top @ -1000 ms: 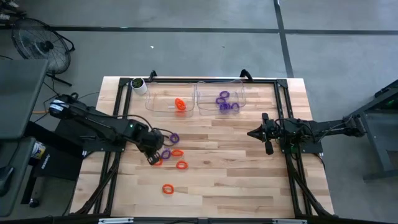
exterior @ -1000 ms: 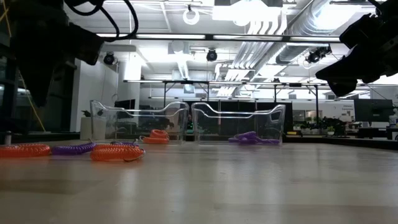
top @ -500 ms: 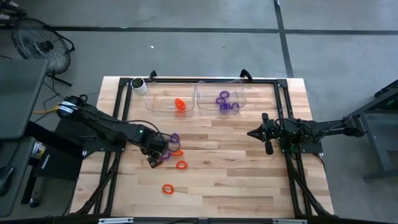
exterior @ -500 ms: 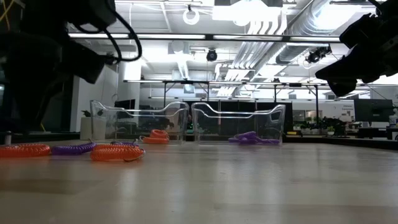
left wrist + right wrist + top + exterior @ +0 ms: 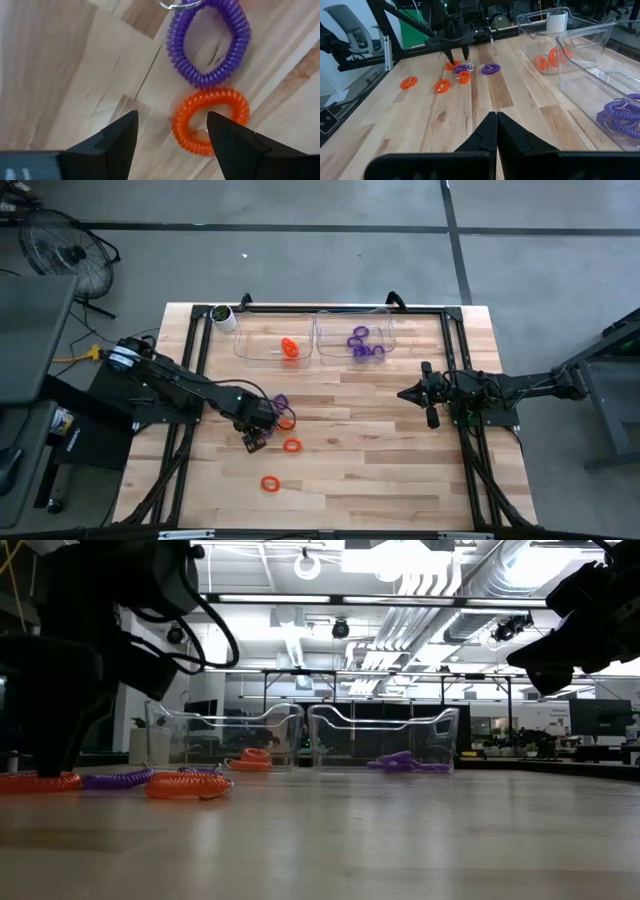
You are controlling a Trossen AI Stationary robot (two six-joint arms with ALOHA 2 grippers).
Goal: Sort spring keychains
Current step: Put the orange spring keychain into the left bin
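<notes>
Left gripper (image 5: pixel 170 132) has dropped onto the loose keychain cluster since a second ago, fingers now spread wide, empty, straddling an orange keychain (image 5: pixel 210 121) beside a purple keychain (image 5: pixel 209 44). Likely a pick for the orange bin (image 5: pixel 274 340). Right gripper (image 5: pixel 428 397) is unmoved, pinched together.

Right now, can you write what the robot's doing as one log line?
left gripper: open, low over orange keychain | right gripper: shut, waiting at table's right side | purple keychain: beside orange one

We see left end effector (image 5: pixel 254 438) low over loose spring keychains (image 5: pixel 285 424) mid-bench (image 5: pixel 400 480); right end effector (image 5: pixel 407 394) parked near bins (image 5: pixel 316 338).
</notes>
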